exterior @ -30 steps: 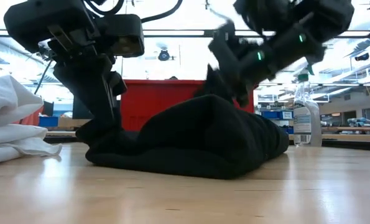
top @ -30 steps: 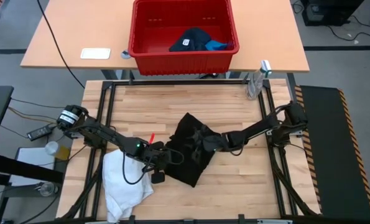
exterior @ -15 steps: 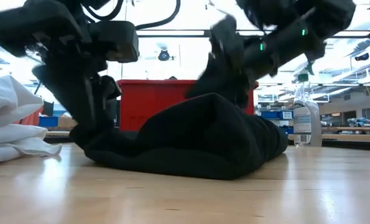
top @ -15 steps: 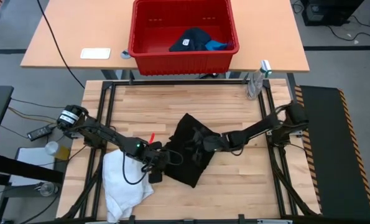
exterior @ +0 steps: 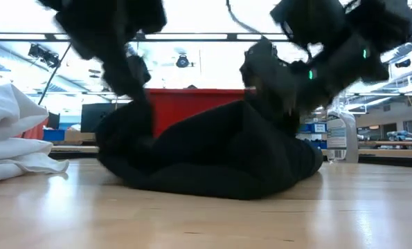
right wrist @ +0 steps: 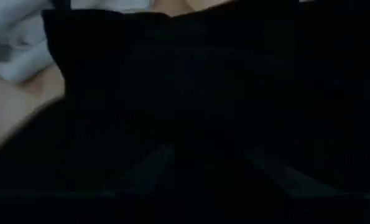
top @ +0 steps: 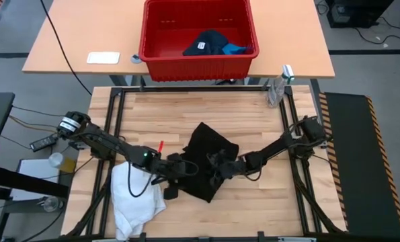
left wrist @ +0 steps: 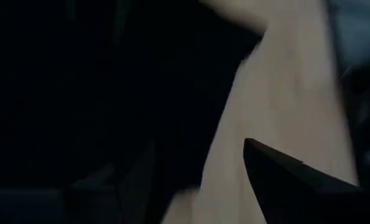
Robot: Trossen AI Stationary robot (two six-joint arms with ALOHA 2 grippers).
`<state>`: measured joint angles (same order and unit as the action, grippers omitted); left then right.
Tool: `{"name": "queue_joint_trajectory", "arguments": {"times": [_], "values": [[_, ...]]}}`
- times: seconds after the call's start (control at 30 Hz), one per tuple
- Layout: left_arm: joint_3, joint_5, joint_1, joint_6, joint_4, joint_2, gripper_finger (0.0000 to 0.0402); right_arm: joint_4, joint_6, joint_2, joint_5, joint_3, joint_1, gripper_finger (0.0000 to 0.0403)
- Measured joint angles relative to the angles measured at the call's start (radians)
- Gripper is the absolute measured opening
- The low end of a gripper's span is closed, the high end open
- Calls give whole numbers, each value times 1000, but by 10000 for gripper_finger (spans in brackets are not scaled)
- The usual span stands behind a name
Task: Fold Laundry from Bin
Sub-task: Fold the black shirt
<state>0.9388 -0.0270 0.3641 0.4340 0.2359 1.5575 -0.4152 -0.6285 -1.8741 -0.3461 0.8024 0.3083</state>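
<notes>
Right gripper (top: pixel 218 167) moved down; bin (top: pixel 152 47) holds navy garment (top: pixel 206 42).

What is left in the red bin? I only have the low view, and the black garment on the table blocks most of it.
Observer: The high view shows the bin holding a dark navy garment with a white tag, and a small blue garment beside it.
Operator: Which arm is the one on my left?
Observer: The left arm. From above, the left claw is at the left edge of the black garment, next to the white garment.
Operator: And the right claw?
Observer: The right claw is over the black garment's near part, with its arm reaching in from the table's right side.
</notes>
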Motion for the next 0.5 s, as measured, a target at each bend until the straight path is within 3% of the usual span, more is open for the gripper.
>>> {"name": "queue_joint_trajectory", "arguments": {"times": [0.2,0.33,0.5], "values": [[3,-74,-18,-16,-222,55,215,33,-33,139,-109,24,-9,165],[-1,-82,-21,-22,-278,67,195,128,-34,135,-130,21,-10,165],[1,-141,-22,-83,-317,122,180,148,-53,38,-88,9,-9,165]]}}
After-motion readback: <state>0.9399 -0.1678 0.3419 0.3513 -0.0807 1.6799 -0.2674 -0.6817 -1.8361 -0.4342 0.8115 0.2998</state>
